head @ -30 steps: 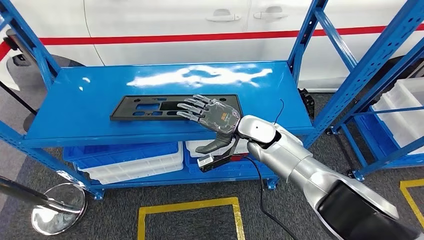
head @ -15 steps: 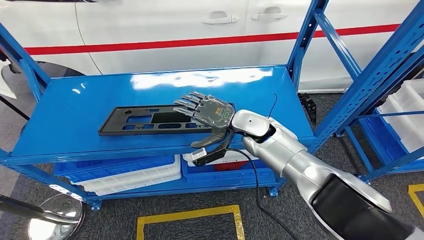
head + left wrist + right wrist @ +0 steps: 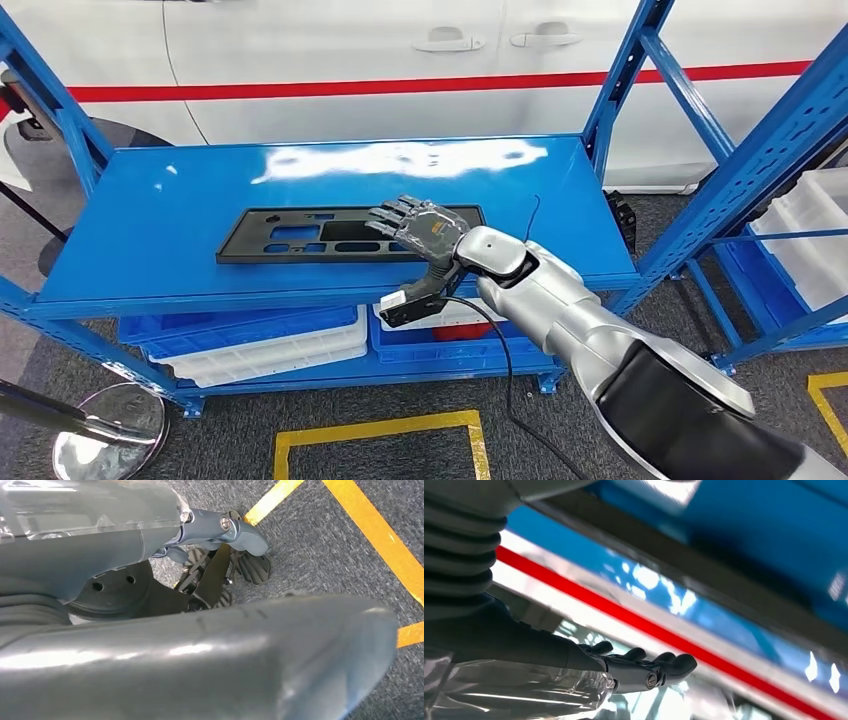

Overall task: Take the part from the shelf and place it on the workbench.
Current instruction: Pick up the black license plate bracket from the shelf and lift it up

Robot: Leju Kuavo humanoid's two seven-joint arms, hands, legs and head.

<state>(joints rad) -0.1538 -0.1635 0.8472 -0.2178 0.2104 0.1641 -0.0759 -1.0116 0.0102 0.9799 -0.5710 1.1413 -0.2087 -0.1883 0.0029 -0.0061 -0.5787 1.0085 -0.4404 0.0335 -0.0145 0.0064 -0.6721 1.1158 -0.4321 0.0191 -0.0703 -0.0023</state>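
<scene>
The part [image 3: 300, 235] is a long flat black plastic panel with cut-outs, lying flat on the upper deck of the blue shelf [image 3: 150, 220]. My right hand [image 3: 425, 232] hovers over the panel's right end with its fingers stretched out above it; its thumb hangs in front of the shelf's front edge. Nothing is gripped. In the right wrist view the same hand [image 3: 644, 672] shows straight dark fingers with nothing in them. My left hand [image 3: 220, 530] hangs beside my body over the grey floor, fingers extended and holding nothing.
White and blue bins [image 3: 270, 345] fill the lower shelf. Blue uprights [image 3: 620, 90] frame the deck, and a white car [image 3: 400, 50] stands behind. A second rack with white bins [image 3: 810, 230] is at the right. A chrome stanchion base [image 3: 105, 440] and yellow floor tape [image 3: 380, 415] lie below.
The camera swayed left and back, shifting the whole picture. My right hand stays over the panel's right end, but has shifted, turned a little and come slightly lower.
</scene>
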